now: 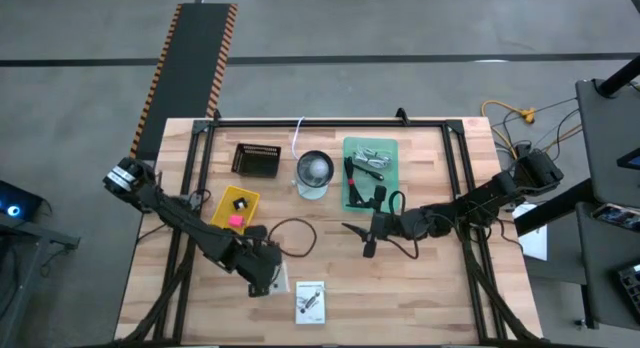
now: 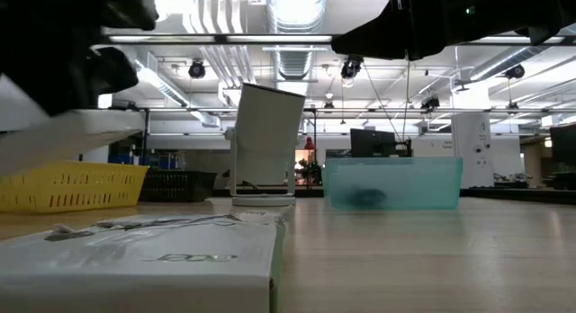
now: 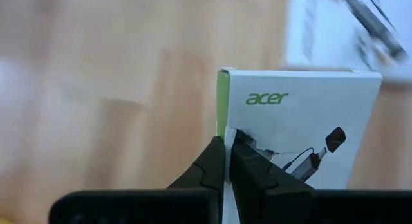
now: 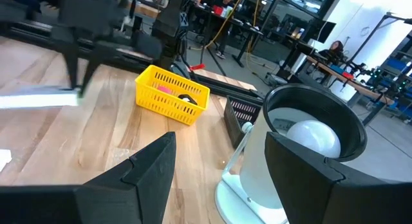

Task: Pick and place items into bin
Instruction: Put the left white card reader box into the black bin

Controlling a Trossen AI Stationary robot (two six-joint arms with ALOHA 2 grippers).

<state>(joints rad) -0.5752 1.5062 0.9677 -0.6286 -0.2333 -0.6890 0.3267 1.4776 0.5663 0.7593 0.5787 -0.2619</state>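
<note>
My left gripper (image 1: pixel 266 280) is shut on a white printed Acer card box (image 3: pixel 302 114) with a green side, near the table's front left. A second white card (image 1: pixel 310 301) lies flat on the table just right of it and fills the foreground of the low view (image 2: pixel 135 259). The yellow bin (image 1: pixel 235 208) stands behind the left gripper and holds a pink lump (image 1: pixel 236 220) and a small black cube (image 1: pixel 239 202). My right gripper (image 1: pixel 368 238) hovers open at mid-table with nothing between its fingers (image 4: pixel 154 166). My left gripper pinches the card box between its two shut fingers at one edge (image 3: pixel 239 126), next to the green side. The fingers slant down onto it from above. In the low view the box (image 2: pixel 63 133) hangs tilted, clear of the table.
A black cable loop (image 1: pixel 292 234) lies between the two grippers. A black basket (image 1: pixel 256 160), a white cup-like stand (image 1: pixel 313 174) and a green tray (image 1: pixel 371 170) with silver and dark pieces line the far side. Bare wood lies at front right.
</note>
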